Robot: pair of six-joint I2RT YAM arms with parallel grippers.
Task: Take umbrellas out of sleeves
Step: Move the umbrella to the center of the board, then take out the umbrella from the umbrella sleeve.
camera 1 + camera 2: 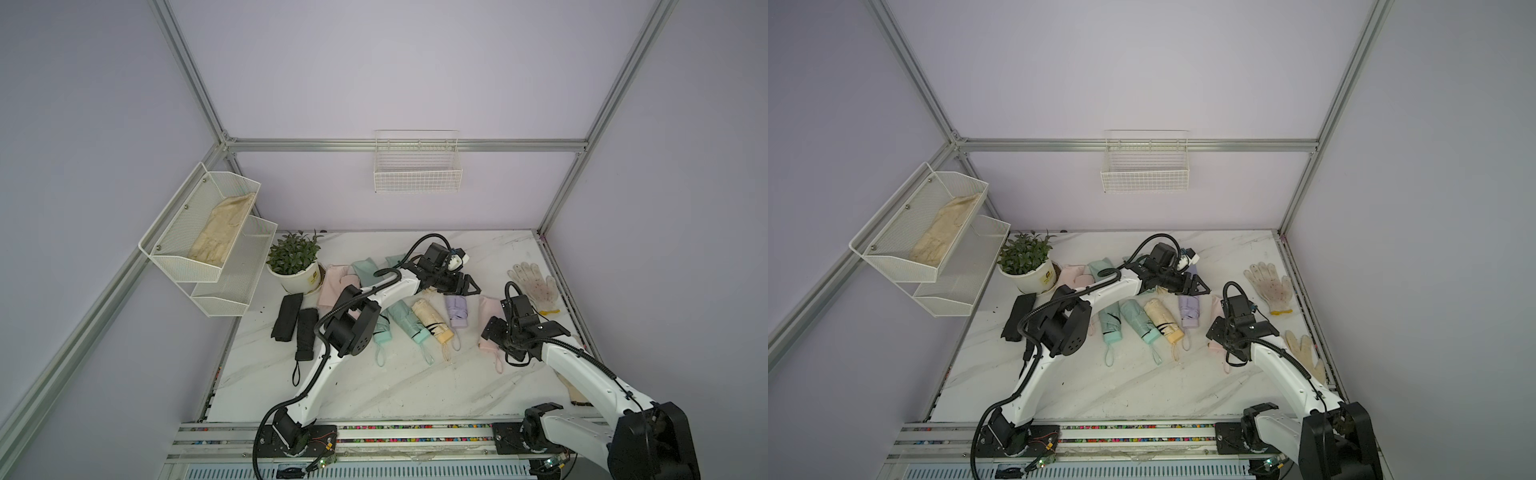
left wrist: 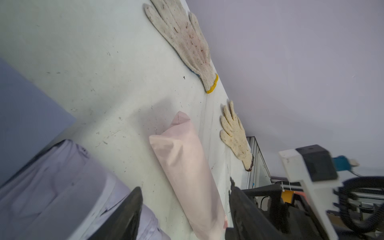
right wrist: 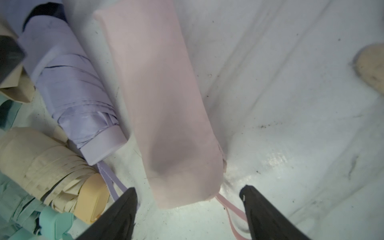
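R gripper [image 3: 189, 188]: jaws apart, straddling the loop end of the pink sleeve [image 3: 166, 104], not pinching it. Umbrella is inside that sleeve (only its pink loop [image 3: 232, 209] sticks out). The sleeve lies flat on the surface [image 1: 374, 386], just beside the lavender umbrella [image 3: 79, 99].

L gripper [image 2: 185, 185]: jaws apart too, nothing btwn them, over the far end of the lavender umbrella.

Yellow umbrella [image 3: 52, 166] + two mint umbrellas [image 1: 401, 318] lie in a row w/ the lavender one, all unsleeved. Black umbrella [image 1: 306, 332] lies beside the black sleeve [image 1: 286, 316], L side. Knit glove [image 1: 534, 286] is at the far R edge.
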